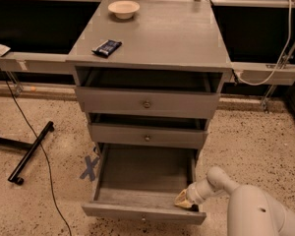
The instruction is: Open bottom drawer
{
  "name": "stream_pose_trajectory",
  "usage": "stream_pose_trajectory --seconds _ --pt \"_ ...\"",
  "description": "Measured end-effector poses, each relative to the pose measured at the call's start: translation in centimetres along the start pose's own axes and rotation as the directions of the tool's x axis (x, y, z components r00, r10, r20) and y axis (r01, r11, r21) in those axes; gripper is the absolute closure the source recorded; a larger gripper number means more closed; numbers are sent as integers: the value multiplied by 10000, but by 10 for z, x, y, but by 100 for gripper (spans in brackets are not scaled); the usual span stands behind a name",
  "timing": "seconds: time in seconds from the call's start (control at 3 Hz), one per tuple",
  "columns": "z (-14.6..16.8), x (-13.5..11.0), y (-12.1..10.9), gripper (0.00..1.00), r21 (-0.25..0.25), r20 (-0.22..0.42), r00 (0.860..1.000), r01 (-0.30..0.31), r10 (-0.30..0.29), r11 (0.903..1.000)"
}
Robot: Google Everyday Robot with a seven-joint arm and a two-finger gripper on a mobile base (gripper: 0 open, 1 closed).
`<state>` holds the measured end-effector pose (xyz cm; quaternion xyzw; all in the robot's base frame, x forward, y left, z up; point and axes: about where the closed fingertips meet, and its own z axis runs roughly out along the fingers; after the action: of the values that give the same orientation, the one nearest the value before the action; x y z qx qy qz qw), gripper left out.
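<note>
The bottom drawer [142, 178] of the grey wooden cabinet [152, 43] is pulled far out, its grey plank interior bare. Its front panel [142, 213] with a small knob [143, 219] sits near the lower edge of the view. My gripper [185, 199] is at the drawer's front right corner, just inside the front panel. My white arm [250, 210] reaches in from the lower right. The middle drawer [147, 136] and the top drawer [146, 102] stand slightly out.
A white bowl [124, 9] and a dark snack packet [107, 47] lie on the cabinet top. A black stand leg [32, 151] and a cable [39, 146] lie on the speckled floor at left. Blue tape [90, 167] marks the floor beside the cabinet.
</note>
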<state>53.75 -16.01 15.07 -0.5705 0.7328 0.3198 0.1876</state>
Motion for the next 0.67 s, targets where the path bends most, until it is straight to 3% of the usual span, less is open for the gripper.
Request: stream_pose_trajectory --seconds 0.33,0.67 --pt "-17 -11 7 100 439 874 9962 11 -50 9990" --pt "-34 -36 -9 100 1225 1990 9792 164 -407 9923"
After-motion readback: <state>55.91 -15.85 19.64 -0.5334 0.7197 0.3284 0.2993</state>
